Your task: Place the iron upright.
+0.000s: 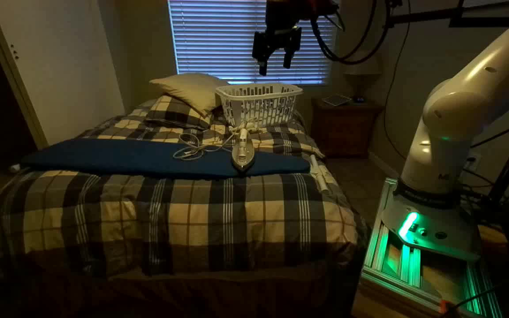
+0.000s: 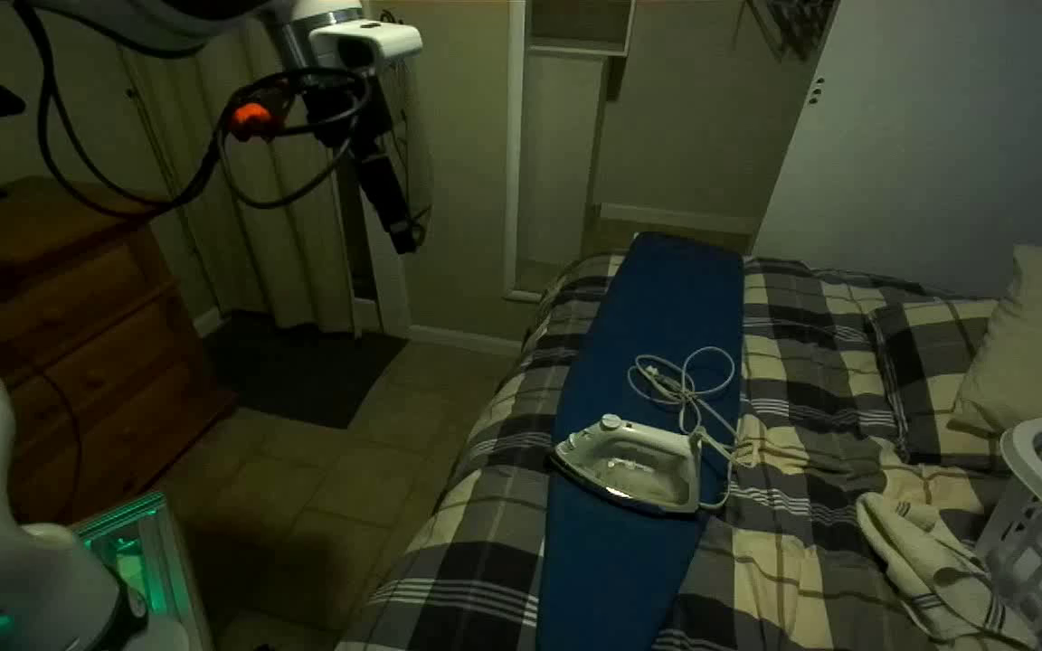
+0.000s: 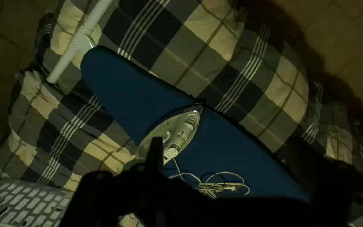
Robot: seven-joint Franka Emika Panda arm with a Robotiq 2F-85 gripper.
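Iron (image 2: 631, 468) lies sole-down across the ironing board (image 2: 657, 307), nose at one long edge and heel near the opposite one; this orientation should give steady support, but the upright stand on the heel remains to be done. Cord (image 2: 682, 395) lies in loose loops on the board toward that heel-side edge, leaving slack that should let the iron tip back without drag. Gripper (image 1: 275, 70) stands well above the board, fingers (image 1: 262, 67) apart and nothing between them, presumably to allow alignment with the handle (image 2: 652, 436) before descent.
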